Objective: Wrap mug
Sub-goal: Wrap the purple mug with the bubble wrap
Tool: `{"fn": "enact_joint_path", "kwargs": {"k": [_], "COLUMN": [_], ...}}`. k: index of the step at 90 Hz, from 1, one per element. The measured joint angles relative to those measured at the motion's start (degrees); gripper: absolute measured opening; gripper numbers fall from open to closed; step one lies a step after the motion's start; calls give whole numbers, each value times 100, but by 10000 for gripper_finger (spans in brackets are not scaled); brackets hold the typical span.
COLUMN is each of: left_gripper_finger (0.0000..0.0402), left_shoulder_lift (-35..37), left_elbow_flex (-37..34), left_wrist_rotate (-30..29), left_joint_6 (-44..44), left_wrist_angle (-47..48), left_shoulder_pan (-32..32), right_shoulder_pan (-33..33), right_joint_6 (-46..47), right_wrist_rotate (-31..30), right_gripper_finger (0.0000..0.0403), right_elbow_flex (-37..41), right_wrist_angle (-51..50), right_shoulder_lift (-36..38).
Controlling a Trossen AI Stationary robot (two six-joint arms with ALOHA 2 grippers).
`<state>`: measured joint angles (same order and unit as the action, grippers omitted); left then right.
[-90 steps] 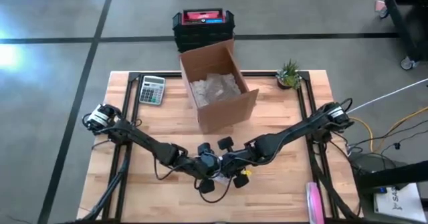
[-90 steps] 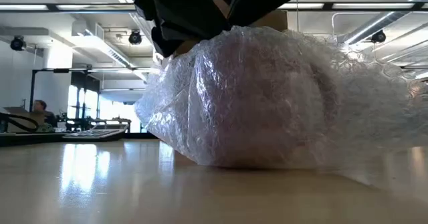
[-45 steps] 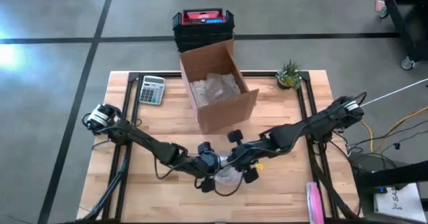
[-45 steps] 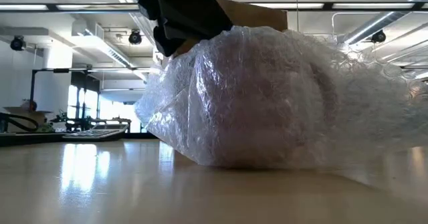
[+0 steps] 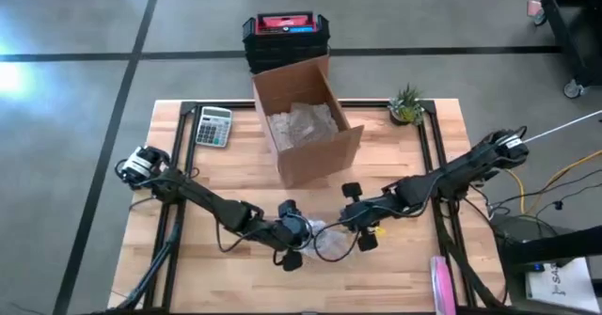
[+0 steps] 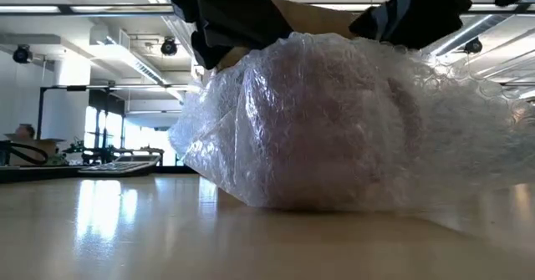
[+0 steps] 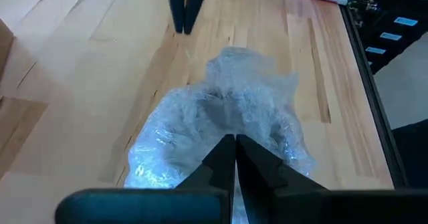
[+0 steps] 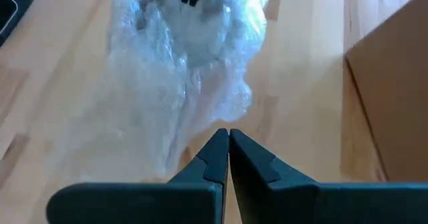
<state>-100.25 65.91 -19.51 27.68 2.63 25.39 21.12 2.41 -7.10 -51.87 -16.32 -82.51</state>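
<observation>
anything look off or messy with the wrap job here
The bubble wrap bundle sits lumpy, with a loose tail splayed flat on the table toward the right gripper. The left gripper is shut on it. Nothing looks spilled or damaged.

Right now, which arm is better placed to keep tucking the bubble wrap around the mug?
Probably left. The left gripper sits shut on the bubble wrap bundle, while the right gripper, also shut, sits at the bundle's far edge.

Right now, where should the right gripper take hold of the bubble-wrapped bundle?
Probably by the loose flap of wrap trailing toward the right gripper. The bubble-wrapped bundle is a rounded mound, too bulky to span, and the left gripper sits shut at its far side. So come in low from the right and pinch that thin flap.
</observation>
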Motion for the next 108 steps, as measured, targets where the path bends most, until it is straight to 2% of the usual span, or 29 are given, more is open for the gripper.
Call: {"fn": "enact_joint_path", "kwargs": {"k": [20, 45, 62, 72, 86, 96, 108], "left_gripper_finger": [0, 0, 0, 0, 0, 0, 0], "left_shoulder_lift": [106, 628, 448, 339, 282, 284, 275], "left_elbow_flex": [0, 0, 0, 0, 0, 2, -13], "left_wrist_rotate": [230, 81, 101, 141, 503, 537, 194], "left_joint_6": [-91, -442, -874, -700, -573, -650, -612], "left_wrist_angle": [38, -139, -631, -633, -623, -297, 298], "left_shoulder_pan": [0, -62, -109, -187, -204, -229, -339], "right_shoulder_pan": [1, 39, 85, 87, 87, 87, 87], "right_joint_6": [-36, -88, -91, -97, -100, -129, -148], "right_wrist_rotate": [3, 1, -4, -4, -1, -1, -1], "right_gripper_finger": [0, 0, 0, 0, 0, 0, 0], "right_elbow_flex": [254, 246, 246, 246, 246, 246, 246], "right_wrist_angle": [932, 1302, 1273, 1279, 1277, 1275, 1277], "right_shoulder_lift": [-278, -569, -668, -666, -646, -651, -655]}}
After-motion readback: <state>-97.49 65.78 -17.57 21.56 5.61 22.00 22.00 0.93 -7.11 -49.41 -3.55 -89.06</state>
